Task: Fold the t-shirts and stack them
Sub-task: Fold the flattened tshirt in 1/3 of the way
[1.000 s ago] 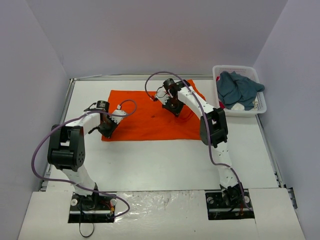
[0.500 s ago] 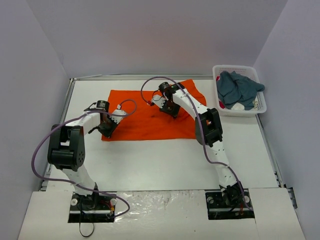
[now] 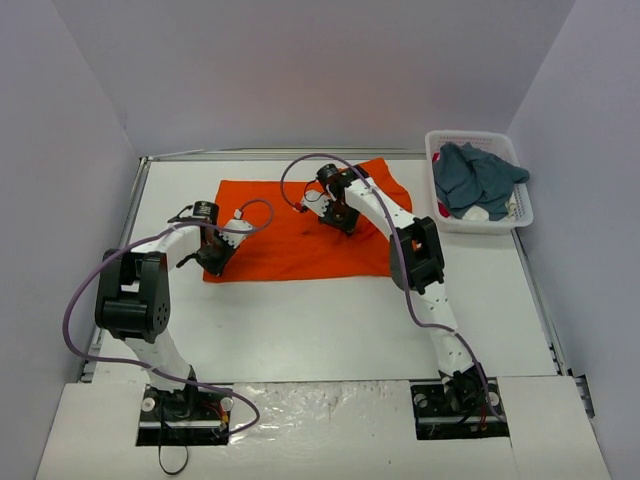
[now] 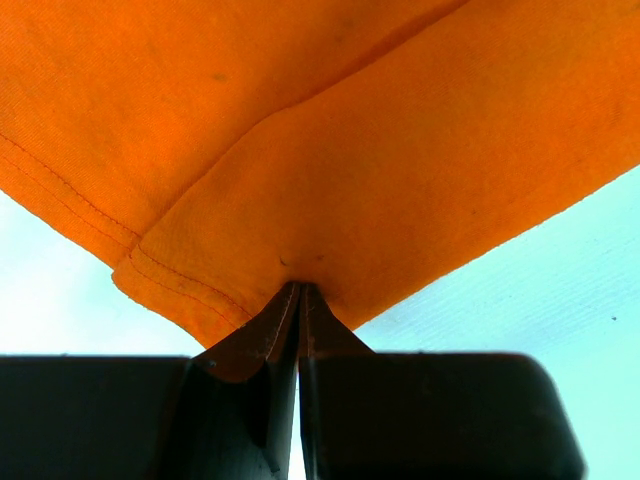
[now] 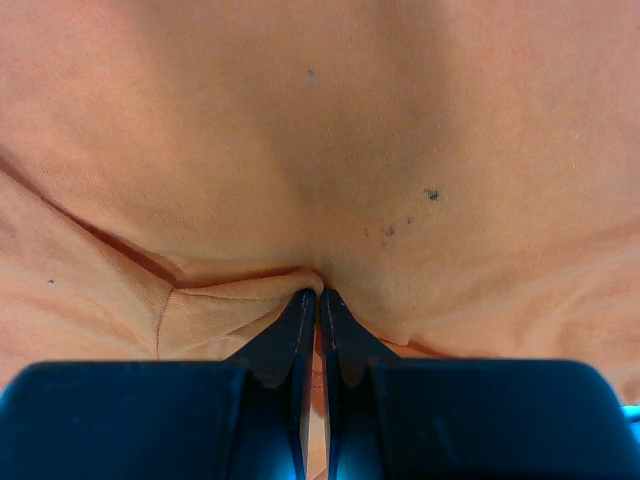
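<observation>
1. We're in a plain booth with pale walls (image 3: 300, 70) and a white table (image 3: 300, 320), with both arms reaching out from the near edge.
2. The orange shirt (image 3: 285, 250) lies spread flat on the far half of the table, a wide, roughly rectangular patch. Its right end runs up to a point towards the back corner.
3. Up close, a few tiny dark specks dot the orange cloth, and one layer is folded over another beside a stitched hem.
4. The left gripper (image 4: 298, 290) sits at the shirt's near-left corner. Its jaws are pressed together, with the edge of the folded layer nipped at their tips.
5. The right gripper (image 5: 320, 295) is down on the middle of the shirt's right half. Its jaws are also tight together, and a small pucker of orange cloth is pinched at their tips.
6. The teal shirt (image 3: 480, 175) sits crumpled in the white basket (image 3: 525, 215) at the far right corner. It is heaped above the rim and well apart from both grippers.
7. The basket stands just beside the orange shirt's right end; I cannot tell whether they touch.
</observation>
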You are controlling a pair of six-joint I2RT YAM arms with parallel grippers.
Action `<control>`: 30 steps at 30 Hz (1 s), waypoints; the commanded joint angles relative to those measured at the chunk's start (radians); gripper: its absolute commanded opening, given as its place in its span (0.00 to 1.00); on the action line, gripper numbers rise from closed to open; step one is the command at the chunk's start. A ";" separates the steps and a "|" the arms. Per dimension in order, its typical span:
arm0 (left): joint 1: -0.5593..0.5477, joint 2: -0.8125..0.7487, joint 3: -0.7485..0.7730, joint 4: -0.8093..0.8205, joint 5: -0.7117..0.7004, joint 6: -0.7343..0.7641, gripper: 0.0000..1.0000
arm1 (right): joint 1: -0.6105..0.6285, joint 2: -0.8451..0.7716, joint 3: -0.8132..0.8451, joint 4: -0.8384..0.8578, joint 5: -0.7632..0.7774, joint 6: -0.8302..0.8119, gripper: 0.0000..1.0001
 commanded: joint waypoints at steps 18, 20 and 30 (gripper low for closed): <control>-0.013 0.055 -0.037 -0.047 0.033 -0.016 0.02 | 0.028 -0.136 -0.075 -0.017 -0.020 -0.042 0.00; -0.013 0.056 -0.037 -0.046 0.032 -0.014 0.02 | 0.030 -0.131 -0.075 -0.011 -0.031 -0.056 0.00; -0.013 0.059 -0.037 -0.046 0.033 -0.014 0.02 | 0.034 -0.087 -0.067 0.046 -0.045 -0.099 0.00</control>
